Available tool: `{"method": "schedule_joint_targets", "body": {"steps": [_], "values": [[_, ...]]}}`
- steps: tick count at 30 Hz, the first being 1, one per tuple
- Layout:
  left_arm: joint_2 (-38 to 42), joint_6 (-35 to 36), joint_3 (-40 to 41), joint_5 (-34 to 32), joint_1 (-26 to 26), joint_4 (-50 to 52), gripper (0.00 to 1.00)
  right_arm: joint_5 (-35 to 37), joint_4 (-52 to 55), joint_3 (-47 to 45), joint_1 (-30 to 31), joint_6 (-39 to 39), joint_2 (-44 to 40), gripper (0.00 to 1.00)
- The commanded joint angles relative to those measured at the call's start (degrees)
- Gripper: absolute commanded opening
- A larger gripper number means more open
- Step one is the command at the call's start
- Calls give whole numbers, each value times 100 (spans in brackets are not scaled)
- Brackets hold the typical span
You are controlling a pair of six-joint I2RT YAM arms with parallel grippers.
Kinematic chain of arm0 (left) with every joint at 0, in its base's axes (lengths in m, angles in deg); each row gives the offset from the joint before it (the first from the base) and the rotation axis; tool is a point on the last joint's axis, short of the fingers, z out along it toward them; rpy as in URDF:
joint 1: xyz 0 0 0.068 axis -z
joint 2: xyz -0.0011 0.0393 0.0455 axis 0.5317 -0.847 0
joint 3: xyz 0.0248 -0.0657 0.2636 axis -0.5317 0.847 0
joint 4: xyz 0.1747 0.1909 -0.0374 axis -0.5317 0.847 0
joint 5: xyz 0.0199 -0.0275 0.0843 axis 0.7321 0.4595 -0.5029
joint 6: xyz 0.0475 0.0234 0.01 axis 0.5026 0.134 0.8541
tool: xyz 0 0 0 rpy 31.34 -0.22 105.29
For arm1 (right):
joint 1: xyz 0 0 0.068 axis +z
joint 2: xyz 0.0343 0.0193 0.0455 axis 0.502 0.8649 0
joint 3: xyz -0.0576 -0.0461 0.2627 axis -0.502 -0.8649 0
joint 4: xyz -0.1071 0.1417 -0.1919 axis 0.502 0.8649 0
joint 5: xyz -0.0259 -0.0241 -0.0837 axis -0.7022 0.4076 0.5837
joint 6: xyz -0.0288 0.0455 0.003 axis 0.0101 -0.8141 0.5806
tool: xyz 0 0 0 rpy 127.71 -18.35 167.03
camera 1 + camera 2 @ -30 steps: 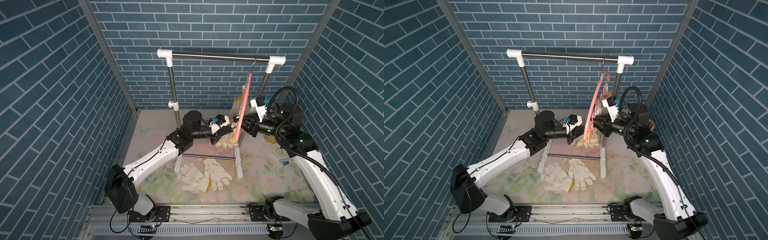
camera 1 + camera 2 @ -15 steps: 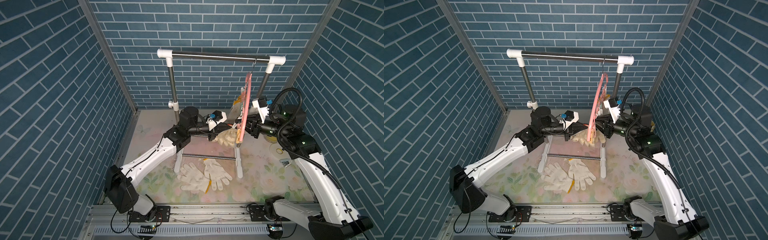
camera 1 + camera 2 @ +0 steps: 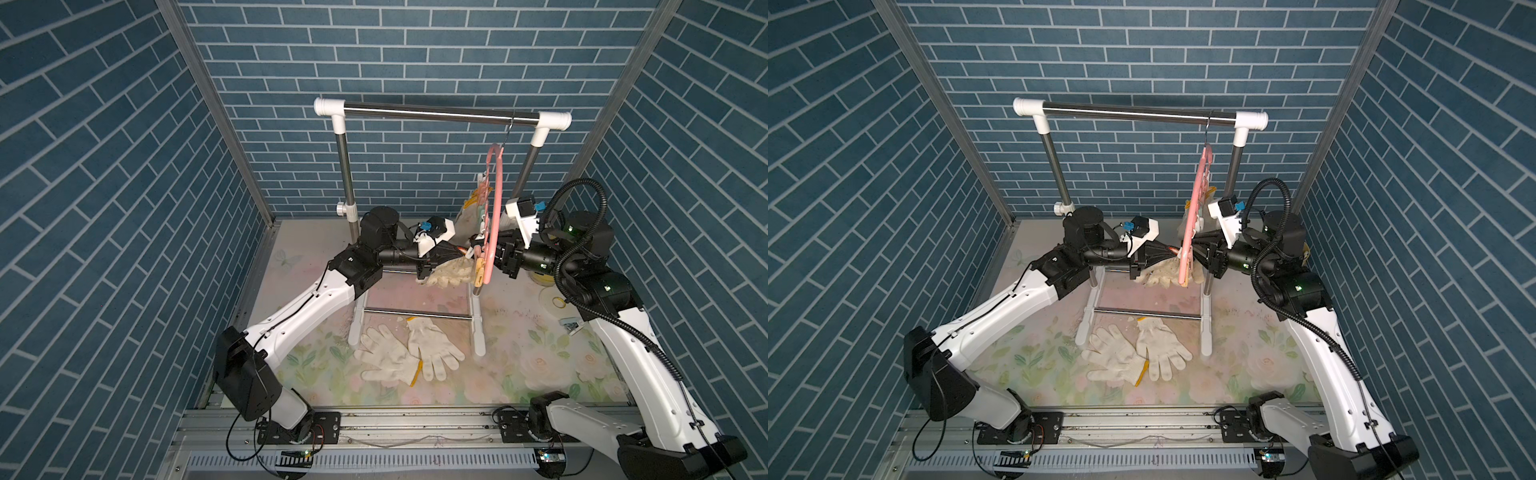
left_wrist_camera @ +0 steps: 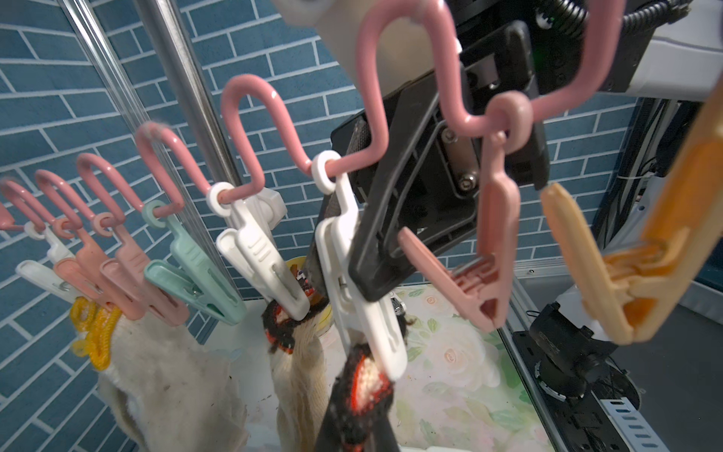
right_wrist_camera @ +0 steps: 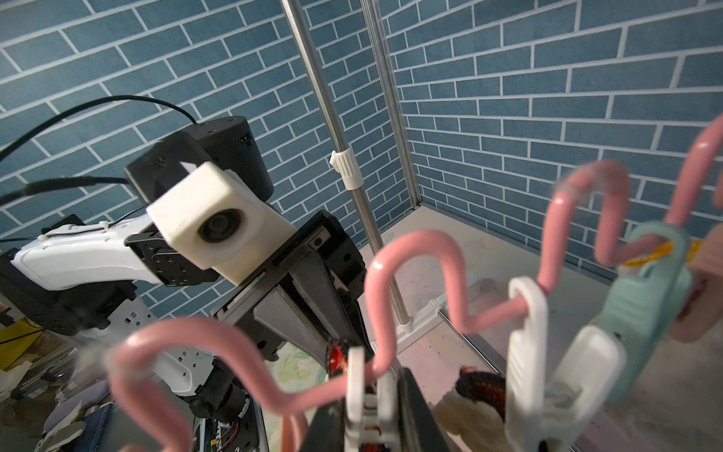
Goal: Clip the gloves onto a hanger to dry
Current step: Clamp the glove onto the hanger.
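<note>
1. Top views both show the floral desk (image 3: 540, 357) carrying the steel rack (image 3: 440, 114) — the pink hanger (image 3: 495, 208) is hooked edge-on near the bar's right end.
2. Two loose gloves (image 3: 409, 353) lie overlapping on the desk, just in front of the rack's feet.
3. Two hung gloves (image 4: 164, 375) dangle from clips further along the hanger.
4. Left tool (image 4: 359, 395) is pressed together on the black-and-red cuff of a cream glove (image 3: 451, 272) held up beneath the hanger.
5. Right tool (image 4: 344, 280) pinches the white clip (image 4: 375, 332) — its lower end lies against that cuff.
</note>
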Motion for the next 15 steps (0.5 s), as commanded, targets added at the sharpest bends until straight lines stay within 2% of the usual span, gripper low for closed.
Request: {"method": "schedule_joint_targets", "body": {"steps": [1,15], "values": [[59,-61,-258,393,42,-89,0,164,-73,-133,-33,338,-40,0],[-73,-288,-476,708,226,-32,0,261,-172,-218,-31,322,-31,0]]}}
